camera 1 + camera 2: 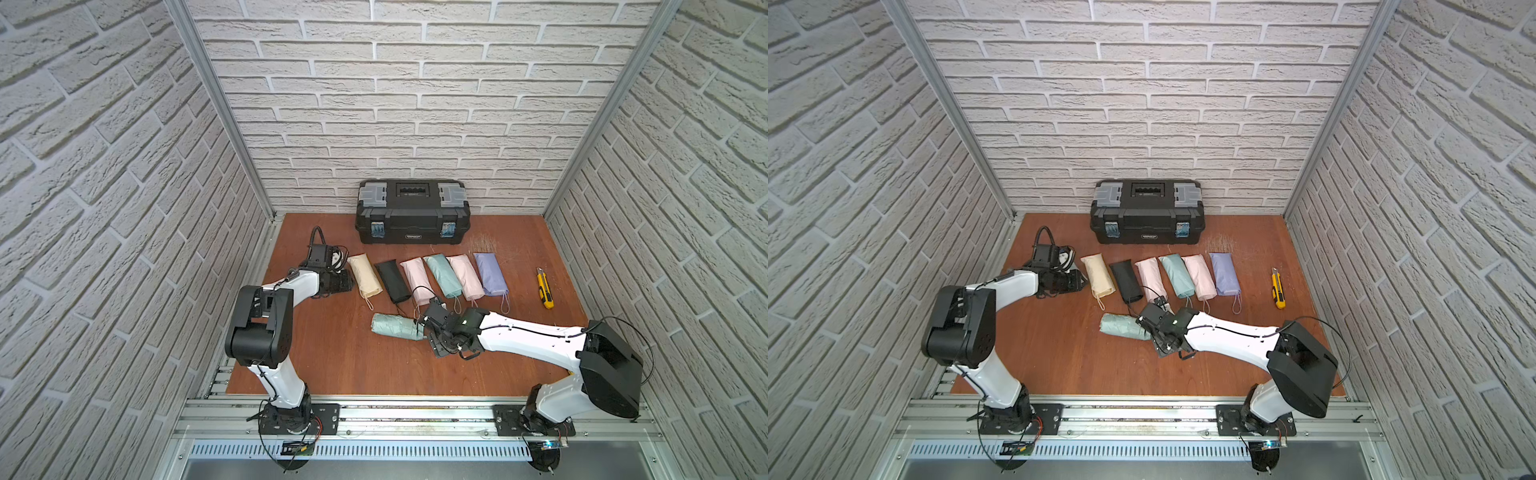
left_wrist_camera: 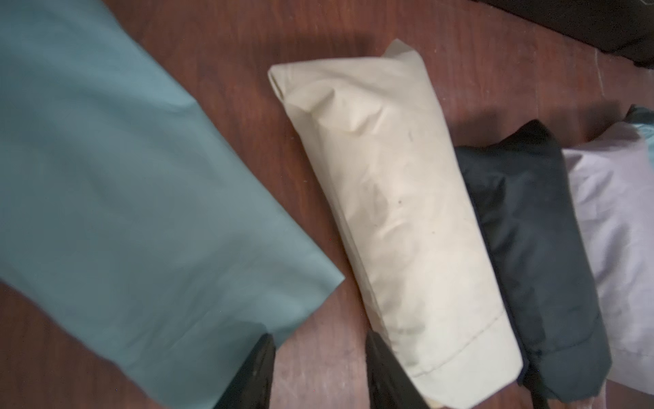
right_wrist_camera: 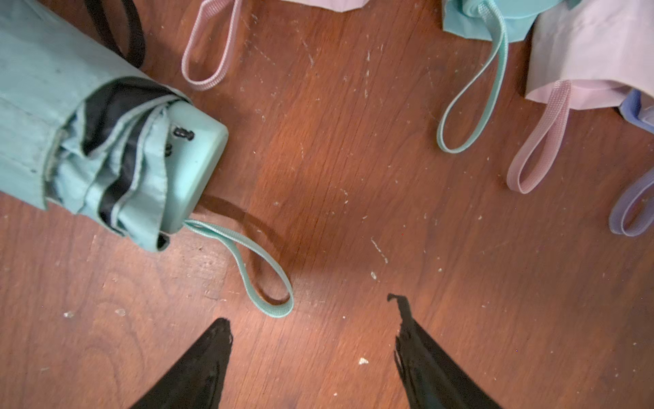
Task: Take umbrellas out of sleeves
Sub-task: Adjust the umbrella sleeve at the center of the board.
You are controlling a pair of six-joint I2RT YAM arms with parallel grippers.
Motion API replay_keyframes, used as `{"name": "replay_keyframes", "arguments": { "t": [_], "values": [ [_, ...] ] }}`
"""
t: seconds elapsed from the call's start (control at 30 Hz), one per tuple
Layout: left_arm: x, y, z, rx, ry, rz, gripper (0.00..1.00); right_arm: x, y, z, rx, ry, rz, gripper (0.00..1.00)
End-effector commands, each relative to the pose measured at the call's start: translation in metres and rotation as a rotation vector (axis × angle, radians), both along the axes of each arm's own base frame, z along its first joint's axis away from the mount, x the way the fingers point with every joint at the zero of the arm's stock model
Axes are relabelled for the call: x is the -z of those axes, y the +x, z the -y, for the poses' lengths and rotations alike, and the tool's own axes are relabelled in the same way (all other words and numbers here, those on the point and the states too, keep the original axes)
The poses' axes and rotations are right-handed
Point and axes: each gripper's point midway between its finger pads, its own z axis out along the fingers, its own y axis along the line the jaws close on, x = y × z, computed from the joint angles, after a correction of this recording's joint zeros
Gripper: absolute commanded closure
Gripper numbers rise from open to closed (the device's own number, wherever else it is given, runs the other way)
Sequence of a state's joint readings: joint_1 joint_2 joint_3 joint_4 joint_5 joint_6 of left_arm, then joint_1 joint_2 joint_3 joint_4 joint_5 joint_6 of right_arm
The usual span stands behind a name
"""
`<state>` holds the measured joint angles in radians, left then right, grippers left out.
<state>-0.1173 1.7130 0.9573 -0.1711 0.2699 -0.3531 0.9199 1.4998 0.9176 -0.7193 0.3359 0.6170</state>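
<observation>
Left arm (image 1: 297, 282), right arm (image 1: 528, 332): white moulded shells, bulky black joint housings (image 1: 257, 328), black screwed base plates (image 1: 328, 417). Thin black cables (image 1: 318, 227) loop just behind each hand. Right gripper (image 3: 308, 308): black tapered fingers (image 3: 198, 368), one tip ragged.

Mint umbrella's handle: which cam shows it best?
Right wrist view: the handle and wrist loop sit close, sharp and unobstructed. In both top views the mint umbrella lies small, its handle end hidden by the right gripper. The left wrist view shows only a limp teal sleeve, no handle.
</observation>
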Motion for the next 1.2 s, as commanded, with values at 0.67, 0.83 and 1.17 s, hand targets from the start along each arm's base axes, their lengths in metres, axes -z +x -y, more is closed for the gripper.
{"name": "replay_keyframes", "arguments": {
  "t": [0.67,0.83,1.17],
  "values": [
    [-0.016,0.009,-0.004,-0.116,-0.218,0.029,0.54,0.004,0.001,-0.003,0.013,0.016,-0.003,0.24],
    [0.0,0.013,-0.009,-0.208,-0.24,0.002,0.54,0.002,0.002,-0.004,0.009,0.019,0.001,0.24],
    [0.033,0.002,-0.027,-0.289,-0.149,-0.145,0.54,0.003,0.0,0.001,0.014,0.013,0.005,0.24]
  ]
}}
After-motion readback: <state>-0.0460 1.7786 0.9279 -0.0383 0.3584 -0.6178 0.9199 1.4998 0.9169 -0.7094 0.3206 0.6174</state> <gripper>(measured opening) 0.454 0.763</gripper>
